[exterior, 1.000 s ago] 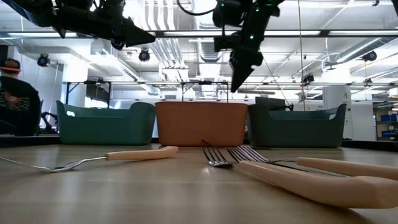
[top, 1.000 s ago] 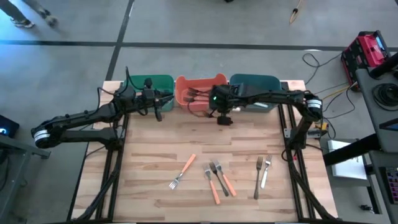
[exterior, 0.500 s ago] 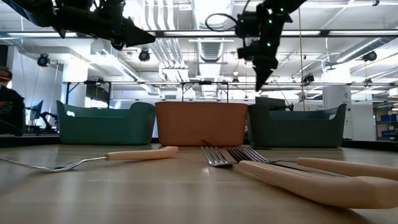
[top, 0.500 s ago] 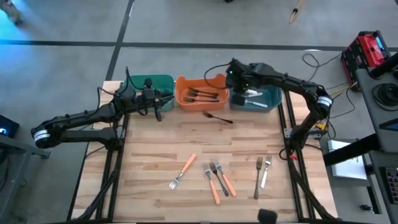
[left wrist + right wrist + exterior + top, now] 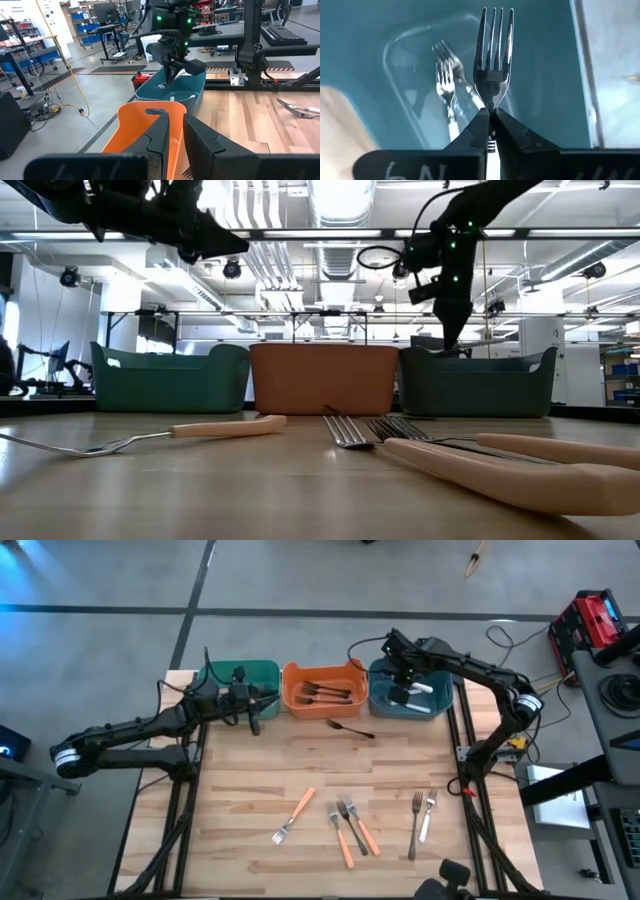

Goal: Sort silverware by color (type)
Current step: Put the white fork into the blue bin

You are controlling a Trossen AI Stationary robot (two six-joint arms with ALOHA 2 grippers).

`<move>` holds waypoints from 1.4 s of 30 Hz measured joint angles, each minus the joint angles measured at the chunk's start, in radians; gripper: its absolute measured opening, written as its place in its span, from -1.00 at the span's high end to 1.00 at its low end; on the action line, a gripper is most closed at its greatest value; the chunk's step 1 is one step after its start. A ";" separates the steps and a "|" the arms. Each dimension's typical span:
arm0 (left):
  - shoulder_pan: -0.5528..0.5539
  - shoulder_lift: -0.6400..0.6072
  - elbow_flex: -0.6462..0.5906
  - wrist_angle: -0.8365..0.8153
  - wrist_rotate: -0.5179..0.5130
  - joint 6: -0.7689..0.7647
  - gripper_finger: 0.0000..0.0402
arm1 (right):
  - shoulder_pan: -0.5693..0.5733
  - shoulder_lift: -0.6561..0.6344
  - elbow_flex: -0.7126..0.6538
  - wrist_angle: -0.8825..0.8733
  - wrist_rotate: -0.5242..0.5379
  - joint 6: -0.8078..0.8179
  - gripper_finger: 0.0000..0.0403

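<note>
The right gripper (image 5: 399, 692) hung above the teal bin (image 5: 440, 706) at the right end of the row along the table's far edge, its fingers (image 5: 481, 131) pinched shut on a silver fork (image 5: 493, 65) whose tines pointed away from the wrist, down toward the bin's floor. Two more pale forks (image 5: 449, 87) lay in the bottom of that bin (one partly over the other). The left gripper (image 5: 252, 720) waited by the near edge of the green bin (image 5: 266, 671) at the left end of the row, its fingers (image 5: 162, 137) narrowly apart and holding nothing. The orange bin (image 5: 296, 700) between the two held several forks with dark handles (image 5: 325, 692). A dark-handled fork (image 5: 350, 728) lay on the wooden table (image 5: 240, 800) just in front of the orange bin. Toward the table's near side lay a lone orange-handled fork (image 5: 294, 815), tilted, and to its right a small cluster (image 5: 350, 823) of two orange-handled forks with a dark one between them, touching or crossing. Farther right, a dark-handled fork lay close beside a pale-handled one, the pair (image 5: 422, 816) nearly parallel. In the low view the three bins stood side by side behind the forks on the table, the right arm reaching down to the rightmost bin's (image 5: 480, 380) rim.
</note>
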 joint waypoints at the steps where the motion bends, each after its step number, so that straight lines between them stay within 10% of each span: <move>1: 0.000 0.000 0.000 -0.004 0.000 0.000 0.81 | 0.000 0.000 -0.015 0.017 0.007 -0.020 0.94; 42: 0.009 0.003 0.079 -0.040 -0.161 0.439 0.81 | -0.145 0.185 -0.112 0.260 -0.084 -0.340 0.94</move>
